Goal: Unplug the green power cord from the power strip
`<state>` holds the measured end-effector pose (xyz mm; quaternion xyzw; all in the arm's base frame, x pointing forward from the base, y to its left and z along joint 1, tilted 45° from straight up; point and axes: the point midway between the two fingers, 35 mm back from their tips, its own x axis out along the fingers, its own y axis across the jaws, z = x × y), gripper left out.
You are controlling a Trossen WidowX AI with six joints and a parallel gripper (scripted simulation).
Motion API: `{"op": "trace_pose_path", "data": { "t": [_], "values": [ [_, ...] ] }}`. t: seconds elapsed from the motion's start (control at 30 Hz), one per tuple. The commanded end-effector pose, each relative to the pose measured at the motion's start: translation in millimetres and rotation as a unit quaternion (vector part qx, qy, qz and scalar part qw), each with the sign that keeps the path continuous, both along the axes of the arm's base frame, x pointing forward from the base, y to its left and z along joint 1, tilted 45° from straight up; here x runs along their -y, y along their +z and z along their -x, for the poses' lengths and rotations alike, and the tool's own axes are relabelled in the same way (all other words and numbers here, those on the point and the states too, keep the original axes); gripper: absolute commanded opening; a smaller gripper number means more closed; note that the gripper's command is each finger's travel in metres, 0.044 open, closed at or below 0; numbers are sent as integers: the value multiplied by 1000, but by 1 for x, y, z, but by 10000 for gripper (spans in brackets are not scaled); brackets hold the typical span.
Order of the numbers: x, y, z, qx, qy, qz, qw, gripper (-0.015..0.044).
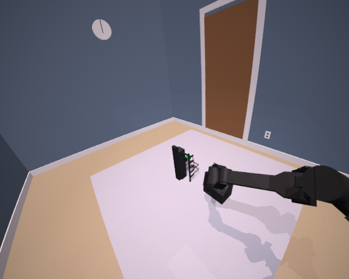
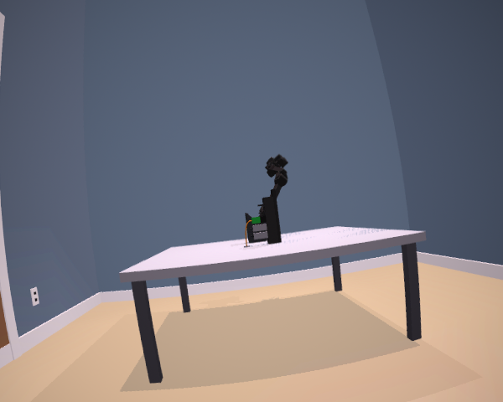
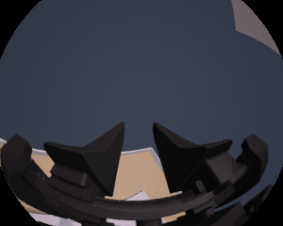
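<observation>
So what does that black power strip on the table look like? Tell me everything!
The power strip is a tall, dark block standing upright on the pale table. A bright green plug sits in its face near the top, with grey plugs below it. An orange cord drops beside it to the table. The gripper is away from it, touching nothing.

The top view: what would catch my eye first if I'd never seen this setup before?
Probably the long black arm reaching out to the right from its base on the pale table, its gripper partly closed on nothing. Next, the small spot of green, the plug, on the upright black power strip mid-table, and the tall brown door behind.
</observation>
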<state>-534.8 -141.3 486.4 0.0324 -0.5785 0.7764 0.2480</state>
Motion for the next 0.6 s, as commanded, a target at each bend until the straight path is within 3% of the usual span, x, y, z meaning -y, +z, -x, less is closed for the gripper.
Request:
{"op": "trace_pose_path", "data": {
  "t": [0.0, 0.27, 0.57],
  "values": [
    [43, -13, -8, 21, 53, -3, 998, 160],
    [145, -58, -29, 78, 194, 5, 978, 160],
    [270, -127, -99, 179, 365, 21, 913, 160]
  ]
}}
